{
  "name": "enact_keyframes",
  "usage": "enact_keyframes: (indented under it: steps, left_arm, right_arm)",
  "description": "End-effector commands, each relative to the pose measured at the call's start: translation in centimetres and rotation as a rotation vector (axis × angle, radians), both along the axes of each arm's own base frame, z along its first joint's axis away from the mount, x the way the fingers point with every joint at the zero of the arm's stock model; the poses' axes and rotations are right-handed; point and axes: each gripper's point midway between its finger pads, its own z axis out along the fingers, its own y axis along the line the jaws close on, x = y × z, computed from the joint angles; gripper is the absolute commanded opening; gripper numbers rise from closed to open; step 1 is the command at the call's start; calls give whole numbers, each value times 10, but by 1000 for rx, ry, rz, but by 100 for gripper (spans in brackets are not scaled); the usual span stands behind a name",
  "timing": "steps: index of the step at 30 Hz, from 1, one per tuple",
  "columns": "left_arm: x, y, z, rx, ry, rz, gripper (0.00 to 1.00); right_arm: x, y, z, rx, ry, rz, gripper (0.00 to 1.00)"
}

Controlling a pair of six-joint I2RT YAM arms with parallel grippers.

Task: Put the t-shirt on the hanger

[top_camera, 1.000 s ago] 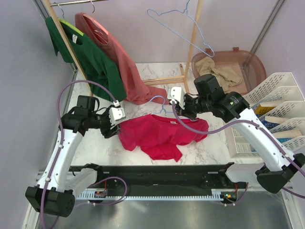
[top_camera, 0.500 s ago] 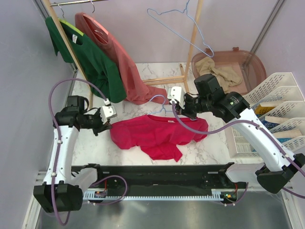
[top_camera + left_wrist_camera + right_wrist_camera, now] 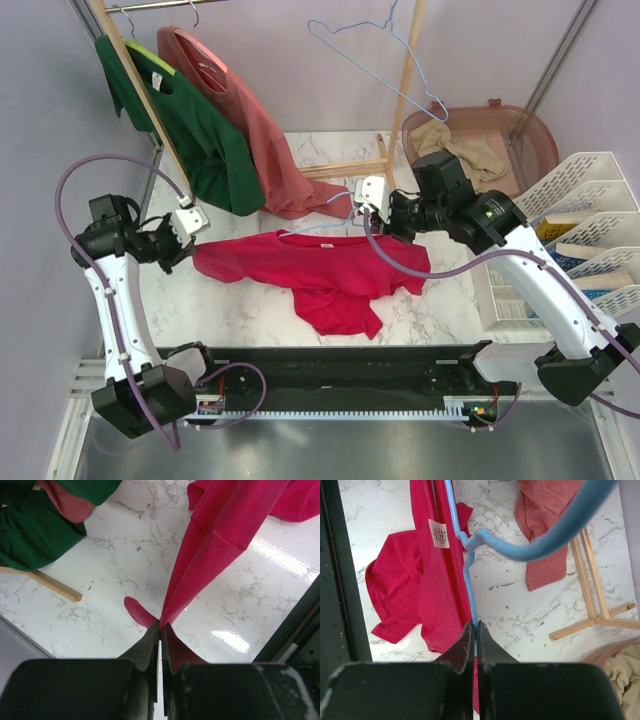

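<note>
The crimson t-shirt (image 3: pixel 320 275) lies spread on the marble table, stretched out to the left. My left gripper (image 3: pixel 190 232) is shut on its left edge. In the left wrist view the red cloth (image 3: pixel 225 525) rises taut from the pinched fingertips (image 3: pixel 161 625). My right gripper (image 3: pixel 372 205) sits at the shirt's collar, shut on the pale-blue wire of the hanger (image 3: pixel 470 580). In the right wrist view that wire runs along inside the neck opening beside the label (image 3: pixel 439 533), and the hook curves off to the upper right.
A salmon-pink shirt (image 3: pixel 260 140) and a dark green shirt (image 3: pixel 200 130) hang on the wooden rack (image 3: pixel 405 80), with another blue wire hanger (image 3: pixel 390 60) above. A brown basket (image 3: pixel 530 125) of beige cloth and a white tray rack (image 3: pixel 590 220) stand at the right.
My left gripper closed on the t-shirt's left edge and drew it out to the left, stretching the cloth flat. The right gripper stayed at the collar, still gripping the hanger.
</note>
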Motion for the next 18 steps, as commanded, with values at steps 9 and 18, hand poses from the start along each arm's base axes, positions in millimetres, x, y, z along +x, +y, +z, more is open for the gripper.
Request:
enact_keyframes:
  steps: [9, 18]
  left_arm:
    - [-6, -83, 136, -331, -276, -158, 66]
    - [10, -192, 193, -421, -374, -307, 70]
  right_arm:
    - [3, 7, 99, 151, -17, -81, 0]
    - [-25, -23, 87, 155, 53, -204, 0]
